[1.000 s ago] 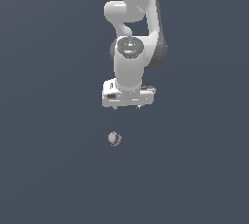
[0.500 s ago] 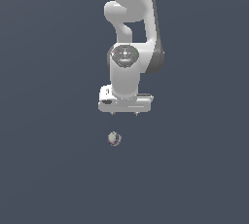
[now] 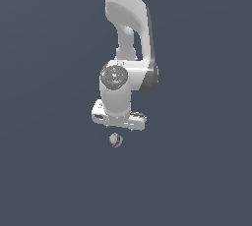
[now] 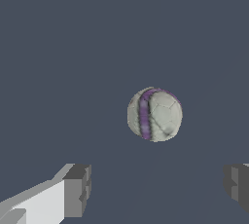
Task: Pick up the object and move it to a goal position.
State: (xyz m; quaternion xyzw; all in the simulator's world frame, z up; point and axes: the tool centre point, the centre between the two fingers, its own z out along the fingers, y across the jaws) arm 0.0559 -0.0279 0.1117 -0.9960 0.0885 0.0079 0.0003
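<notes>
Flat dark slate-grey ground (image 3: 44, 181) fills both views with no other surface detail. Ball (image 3: 115, 140), off-white with a purple band, rests on this ground just below the white gripper (image 3: 118, 126) in the exterior view, close under it but not touching. Wrist view: ball (image 4: 154, 114) lies apart from both grey fingertips (image 4: 78, 189), jaws spread wide and holding nothing.
</notes>
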